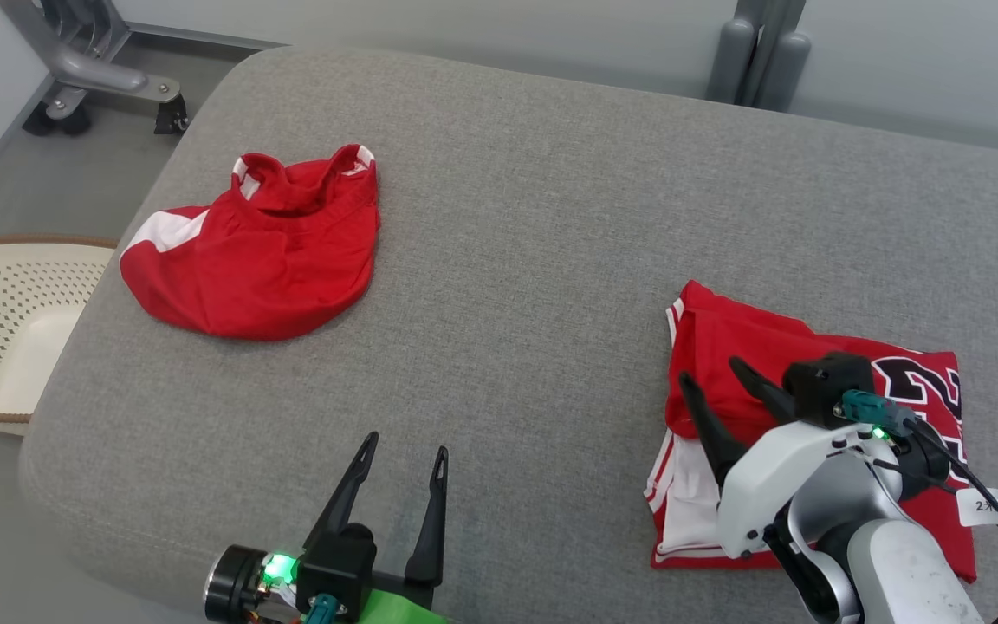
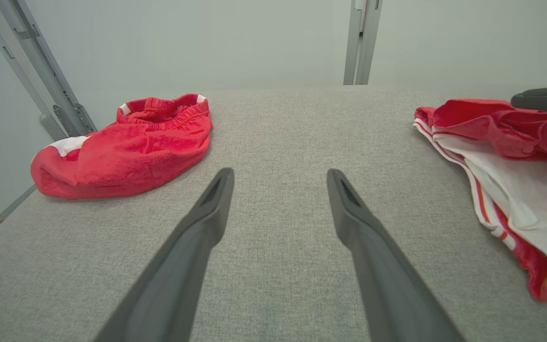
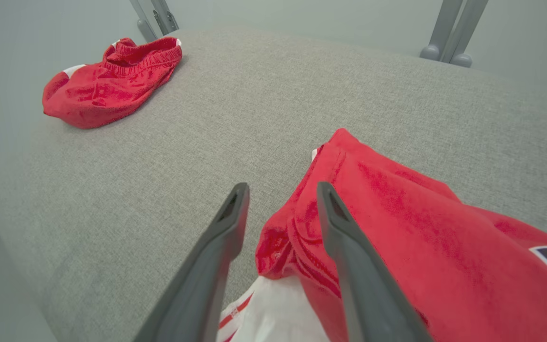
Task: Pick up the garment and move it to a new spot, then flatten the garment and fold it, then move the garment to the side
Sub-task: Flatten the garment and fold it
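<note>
Grey fabric bench (image 1: 534, 217) bears crumpled red shorts (image 1: 256, 251) and folded red jersey (image 1: 733, 334)

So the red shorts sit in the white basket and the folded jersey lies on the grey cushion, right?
Not quite: the red shorts lie on the grey cushion too, outside the white basket; the head view shows it. The folded jersey part holds.

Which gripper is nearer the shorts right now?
Left. The left gripper hovers in front of the shorts, apart from them; the right gripper is farther off, over the jersey.
</note>
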Controlling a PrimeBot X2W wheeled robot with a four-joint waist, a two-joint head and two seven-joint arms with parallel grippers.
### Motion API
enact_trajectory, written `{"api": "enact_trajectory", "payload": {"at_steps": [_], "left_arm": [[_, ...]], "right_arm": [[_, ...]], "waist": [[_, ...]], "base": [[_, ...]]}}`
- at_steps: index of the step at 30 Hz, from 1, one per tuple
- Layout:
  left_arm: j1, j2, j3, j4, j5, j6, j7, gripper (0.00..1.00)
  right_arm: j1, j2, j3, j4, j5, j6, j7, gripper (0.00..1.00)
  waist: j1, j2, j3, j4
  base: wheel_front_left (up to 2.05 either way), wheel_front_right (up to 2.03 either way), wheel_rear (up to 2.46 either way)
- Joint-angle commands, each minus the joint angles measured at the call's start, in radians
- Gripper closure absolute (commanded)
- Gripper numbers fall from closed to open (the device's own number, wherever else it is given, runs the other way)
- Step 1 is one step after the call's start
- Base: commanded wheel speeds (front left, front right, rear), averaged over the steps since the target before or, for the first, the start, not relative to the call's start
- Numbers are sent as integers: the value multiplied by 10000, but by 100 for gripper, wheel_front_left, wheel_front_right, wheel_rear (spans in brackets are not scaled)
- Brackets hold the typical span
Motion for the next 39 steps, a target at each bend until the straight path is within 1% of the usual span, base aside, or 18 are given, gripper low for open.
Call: {"api": "enact_trajectory", "payload": {"at_steps": [1, 4, 6, 9, 12, 15, 18, 19, 22, 23, 26, 28, 33, 39], "left_arm": [[-43, -10, 51, 11, -17, 77, -31, 0], [102, -6, 123, -4, 75, 61, -31, 0], [201, 20, 236, -49, 110, 110, -31, 0], [299, 48, 329, -118, 167, 101, -33, 0], [336, 99, 451, -161, 177, 94, -31, 0], [435, 125, 606, -199, 185, 151, -33, 0], [507, 120, 766, -263, 70, 152, -31, 0], [533, 113, 840, -300, -10, 122, -33, 0], [731, 84, 1092, -381, -323, 13, -33, 0], [797, 77, 1151, -390, -385, -33, -31, 0], [1037, 61, 1360, -445, -516, -65, -33, 0], [1142, 49, 1509, -548, -559, -84, -33, 0], [1500, 23, 1777, -832, -678, -266, -31, 0], [1735, 0, 1904, -981, -773, -559, -31, 0]], "right_arm": [[-110, -16, 120, -135, 115, -7, -180, 0], [-63, -10, 100, -527, 407, -7, -510, 0], [-6, -9, -85, -802, 525, -7, -851, 0], [129, -305, -583, -980, 636, -9, -1620, 0], [290, -600, -923, -718, 894, -4, -2307, 0], [501, -1012, -1028, -314, 1146, -4, -3129, 0], [743, -1428, -888, 89, 1367, -3, -4111, 0], [797, -1681, -737, 241, 1229, -3, -4544, 0], [1052, -1894, -453, 780, 990, -1, -5525, 0], [1100, -1928, -384, 930, 960, -1, -5701, 0], [1296, -1913, -333, 1271, 878, -7, -6034, 0], [1442, -1742, -444, 1377, 855, -7, -6104, 0], [1989, -1299, -885, 1007, 858, -9, -6106, 0], [2751, -994, -1392, 840, 565, -7, -6110, 0]], "waist": [[0, 0, -47, -199], [0, 0, -173, -560], [0, 0, -287, -897], [0, 0, -438, -1423], [0, 0, -573, -1947], [0, 0, -735, -2403], [0, 0, -874, -2691], [0, 0, -932, -2777], [0, 0, -1165, -2948], [0, 0, -1248, -2978], [0, 0, -1498, -3029], [0, 0, -1631, -3025], [0, 0, -1959, -2927], [0, 0, -2274, -2705]], "base": [[0, 0, 0], [0, 0, 0], [0, 0, 0], [0, 0, 0], [0, 0, 0], [0, 0, 0], [0, 0, 0], [0, 0, 0], [0, 0, 0], [0, 0, 0], [0, 0, 0], [0, 0, 0], [0, 0, 0], [0, 0, 0]]}}
